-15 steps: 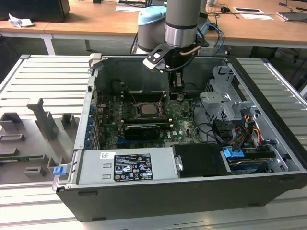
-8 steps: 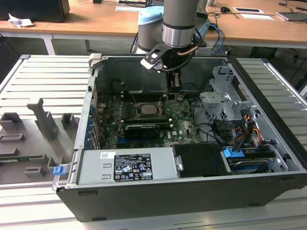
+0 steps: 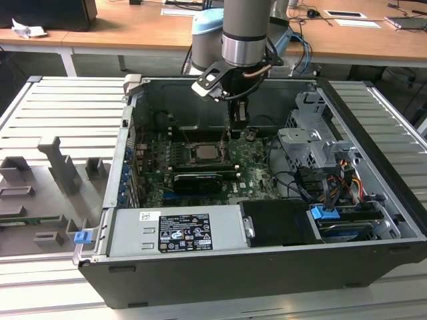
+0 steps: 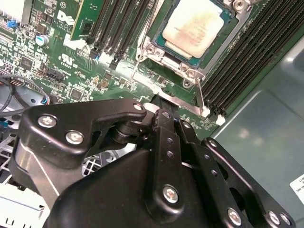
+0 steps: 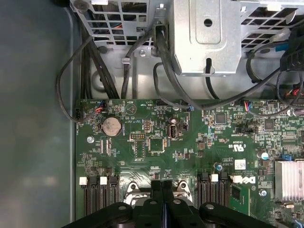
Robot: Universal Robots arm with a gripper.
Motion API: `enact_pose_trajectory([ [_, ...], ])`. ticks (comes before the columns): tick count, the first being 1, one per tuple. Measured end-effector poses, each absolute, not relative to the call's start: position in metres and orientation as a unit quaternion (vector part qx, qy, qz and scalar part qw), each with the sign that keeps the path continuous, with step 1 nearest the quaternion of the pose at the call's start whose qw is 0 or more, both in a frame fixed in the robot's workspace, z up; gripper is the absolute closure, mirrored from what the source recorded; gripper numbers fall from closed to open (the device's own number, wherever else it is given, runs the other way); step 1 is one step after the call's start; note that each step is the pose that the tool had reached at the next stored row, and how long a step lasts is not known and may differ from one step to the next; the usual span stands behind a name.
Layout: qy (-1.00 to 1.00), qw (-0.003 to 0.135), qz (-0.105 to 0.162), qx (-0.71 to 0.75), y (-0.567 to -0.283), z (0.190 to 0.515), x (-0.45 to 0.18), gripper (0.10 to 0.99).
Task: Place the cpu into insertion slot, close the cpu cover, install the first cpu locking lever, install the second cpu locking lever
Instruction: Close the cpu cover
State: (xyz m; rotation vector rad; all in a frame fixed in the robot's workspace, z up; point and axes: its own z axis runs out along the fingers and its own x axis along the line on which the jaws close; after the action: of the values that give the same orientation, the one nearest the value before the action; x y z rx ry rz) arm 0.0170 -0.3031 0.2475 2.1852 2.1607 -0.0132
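In the exterior view we see the black gripper (image 3: pixel 235 128) over a dark open computer case (image 3: pixel 200 273) bearing a black printed label (image 3: pixel 175 232), with a wooden desk (image 3: pixel 133 27) behind. In the second wrist view the gripper is closed, and the pale silver-grey square cpu (image 4: pixel 194 26) sits in the silver-rimmed insertion slot (image 4: pixel 164 52). In the first wrist view, the green circuit board (image 5: pixel 190 156) lies below.

The exterior view stands off the arm, high up, looking down at a slant into the open computer case (image 3: pixel 267 267). It is far enough back to take in the whole case, the ribbed table (image 3: pixel 60 107) and the desks (image 3: pixel 133 33) behind. Both wrist views sit close over the green circuit board (image 4: pixel 71 61), with the gripper (image 4: pixel 159 108) (image 5: pixel 161 185) in the foreground. The second wrist view slants towards the chip (image 4: pixel 192 23). The first wrist view faces straight down on the board and the metal cage (image 5: pixel 204 38). All three share the board around the chip's socket.
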Motion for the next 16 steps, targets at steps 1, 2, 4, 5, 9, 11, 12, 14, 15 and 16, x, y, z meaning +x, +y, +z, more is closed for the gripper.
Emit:
enact_pose_trajectory([
  [1,0.703,0.034,-0.004,0.711,-0.303,0.247,0.016,0.98],
  [2,0.703,0.034,-0.004,0.711,-0.303,0.247,0.015,0.98],
  [4,0.703,0.034,-0.004,0.711,-0.303,0.247,0.014,0.98],
  [5,0.703,0.034,-0.004,0.711,-0.303,0.247,0.013,0.98],
  [9,0.703,0.034,-0.004,0.711,-0.303,0.247,0.011,0.98],
  [11,0.703,0.034,-0.004,0.711,-0.303,0.247,0.009,0.98],
  [12,0.703,0.034,-0.004,0.711,-0.303,0.247,0.009,0.98],
  [14,0.703,0.034,-0.004,0.711,-0.303,0.246,0.008,0.98],
  [15,0.703,0.034,-0.004,0.711,-0.303,0.246,0.007,0.98],
  [16,0.703,0.034,-0.004,0.711,-0.303,0.246,0.006,0.98],
])
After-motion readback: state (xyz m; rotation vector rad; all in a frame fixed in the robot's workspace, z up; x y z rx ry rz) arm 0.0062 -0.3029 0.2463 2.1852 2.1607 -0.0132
